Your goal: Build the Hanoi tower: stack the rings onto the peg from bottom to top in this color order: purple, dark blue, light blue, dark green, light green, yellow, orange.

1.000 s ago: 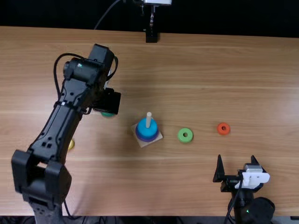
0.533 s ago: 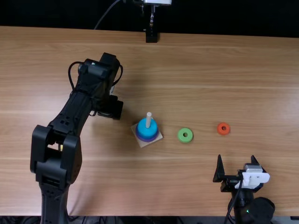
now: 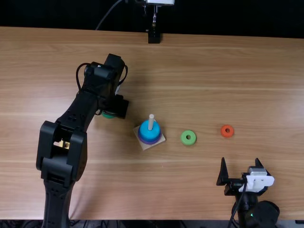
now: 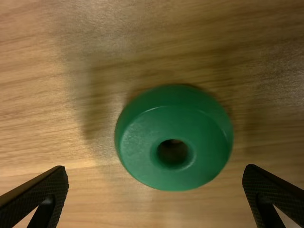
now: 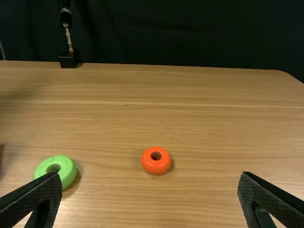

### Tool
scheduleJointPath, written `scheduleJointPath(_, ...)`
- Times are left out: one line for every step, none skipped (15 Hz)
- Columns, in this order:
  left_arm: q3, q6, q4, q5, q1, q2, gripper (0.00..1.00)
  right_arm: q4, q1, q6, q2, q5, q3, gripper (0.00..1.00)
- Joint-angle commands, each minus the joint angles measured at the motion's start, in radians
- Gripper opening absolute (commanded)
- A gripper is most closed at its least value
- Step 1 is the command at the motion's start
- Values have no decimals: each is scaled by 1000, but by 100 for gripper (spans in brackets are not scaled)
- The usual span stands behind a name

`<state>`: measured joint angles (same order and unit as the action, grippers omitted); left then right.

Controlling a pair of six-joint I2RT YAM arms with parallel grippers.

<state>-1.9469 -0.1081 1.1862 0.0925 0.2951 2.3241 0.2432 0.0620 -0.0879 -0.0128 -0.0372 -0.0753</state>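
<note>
Ring in dark green [image 4: 173, 142] rests flat on the table [image 3: 213, 85], hole up, with the left gripper [image 4: 156, 168] poised about it: the fingers are spread wide, one to either side, neither touching, presumably so they can come down past its rim and close. It looks like the next piece due, since the light blue ring [image 3: 147, 128] already tops the darker layers [image 3: 148, 141] round the peg [image 3: 151, 122]; purple and dark blue I can't clearly part there. The square base [image 3: 145, 147] probably keeps the peg upright. Farther out, the light green ring [image 3: 188, 137] and orange ring [image 3: 227, 130] lie apart, likely left for later turns; the yellow ring [image 3: 61, 144] peeps through the left arm [image 3: 78, 111]. The right gripper [image 5: 151, 174] is wide and empty, perhaps parked out of the way. I can make out no lettering on the rings.
</note>
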Motion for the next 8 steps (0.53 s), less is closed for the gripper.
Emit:
scheduleJointPath(-43, 5, -1, -12, 12, 37, 100, 78, 12, -2, 13, -13, 60, 100)
scheduleJointPath(-58, 5, -1, -13, 12, 40, 100, 78, 12, -2, 13, -11, 60, 100)
scheduleJointPath(-60, 5, -3, -13, 12, 40, 100, 78, 12, -2, 13, -11, 60, 100)
scheduleJointPath(-61, 3, -3, -13, 12, 41, 100, 78, 12, -2, 13, -11, 60, 100)
scheduleJointPath(-61, 3, -3, -32, 12, 43, 100, 78, 12, -2, 13, -11, 60, 100)
scheduleJointPath(-61, 3, -3, -59, 10, 55, 100, 78, 12, -2, 13, -11, 60, 100)
scheduleJointPath(-61, 3, -1, -76, 10, 58, 100, 78, 12, -2, 13, -11, 60, 100)
scheduleJointPath(-61, 3, -3, -76, 10, 60, 100, 78, 12, -2, 13, -13, 60, 100)
